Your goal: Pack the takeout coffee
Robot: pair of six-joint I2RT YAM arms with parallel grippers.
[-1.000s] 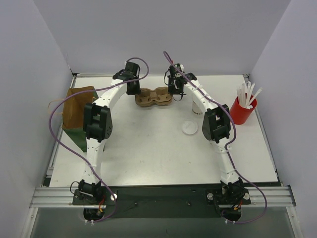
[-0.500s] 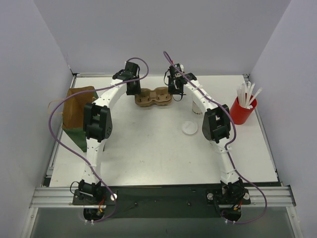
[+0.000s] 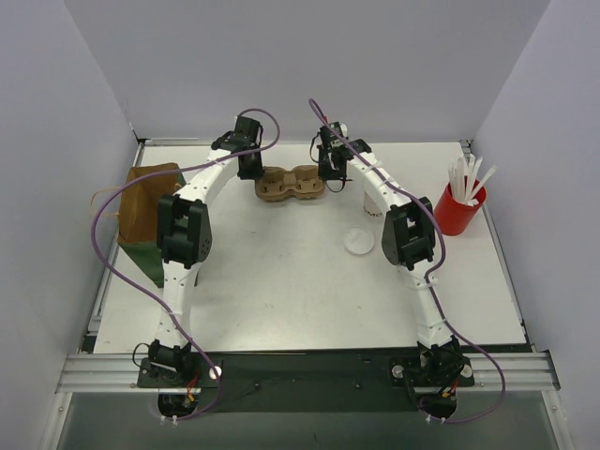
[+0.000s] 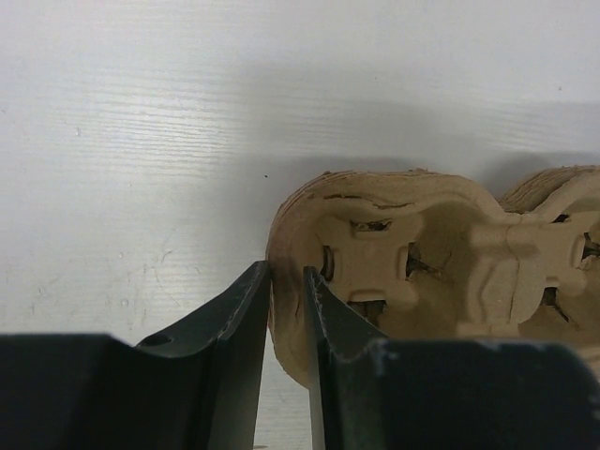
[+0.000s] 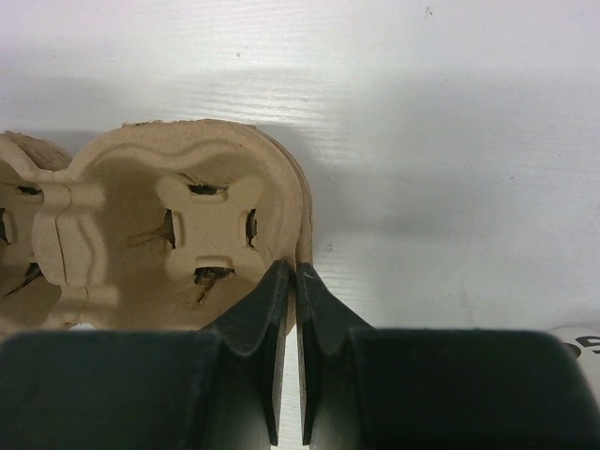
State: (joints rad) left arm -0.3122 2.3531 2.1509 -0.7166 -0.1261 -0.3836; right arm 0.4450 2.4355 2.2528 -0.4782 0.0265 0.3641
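Both grippers are at the brown cup carrier's rim: the left gripper (image 4: pixel 287 272) is still closing on the left end and the right gripper (image 5: pixel 292 269) is closed tight on the right end. This is probably to steady or lift it near the far edge of the table (image 3: pixel 281 291), so that coffee can go into its 2 empty wells. Only 1 takeout cup (image 5: pixel 586 339) shows, just right of the carrier and mostly hidden under the right arm. There is also 1 loose lid (image 3: pixel 358 241) nearer the middle, 1 red cup (image 3: pixel 456 214) of white sticks (image 3: pixel 469 173) by the right edge, and 1 brown bag (image 3: pixel 148 211) by the left edge.
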